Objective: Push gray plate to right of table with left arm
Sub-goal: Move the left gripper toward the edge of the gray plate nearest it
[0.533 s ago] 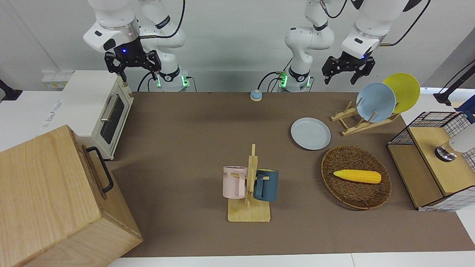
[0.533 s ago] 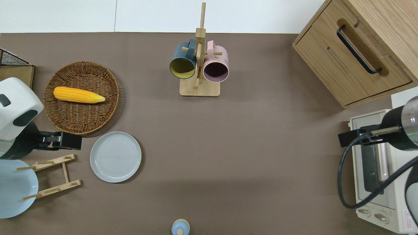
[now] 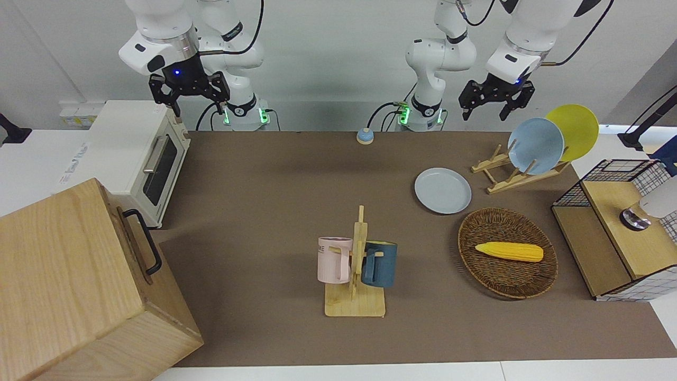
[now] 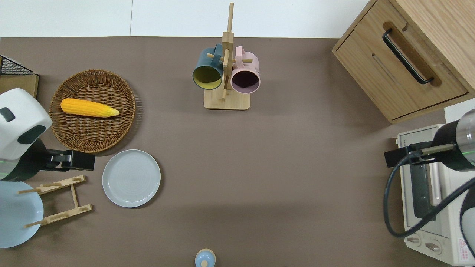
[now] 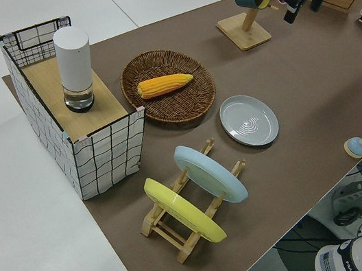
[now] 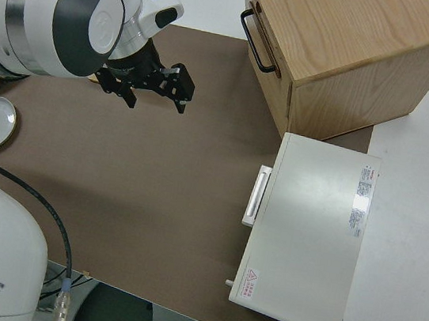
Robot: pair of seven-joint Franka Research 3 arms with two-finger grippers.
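Observation:
The gray plate (image 3: 442, 190) lies flat on the brown table (image 3: 264, 185), between the wicker basket and the wooden plate rack; it also shows in the overhead view (image 4: 131, 178) and the left side view (image 5: 249, 120). My left gripper (image 3: 486, 112) is open and empty, up in the air. In the overhead view my left gripper (image 4: 82, 161) is over the table between the basket and the rack, just beside the plate toward the left arm's end, not touching it. My right gripper (image 3: 197, 105) is open, empty and parked.
A wicker basket (image 4: 92, 110) holds a corn cob (image 4: 89, 107). A wooden rack (image 3: 515, 172) holds a bluer plate (image 3: 535, 145) and a yellow plate (image 3: 574, 129). A mug stand (image 4: 226, 74) is mid-table. A wooden cabinet (image 3: 79, 286) and toaster oven (image 3: 137, 159) stand at the right arm's end. A small blue bell (image 4: 205, 257) sits near the robots.
My left gripper has not moved. The plate and the right arm have not moved.

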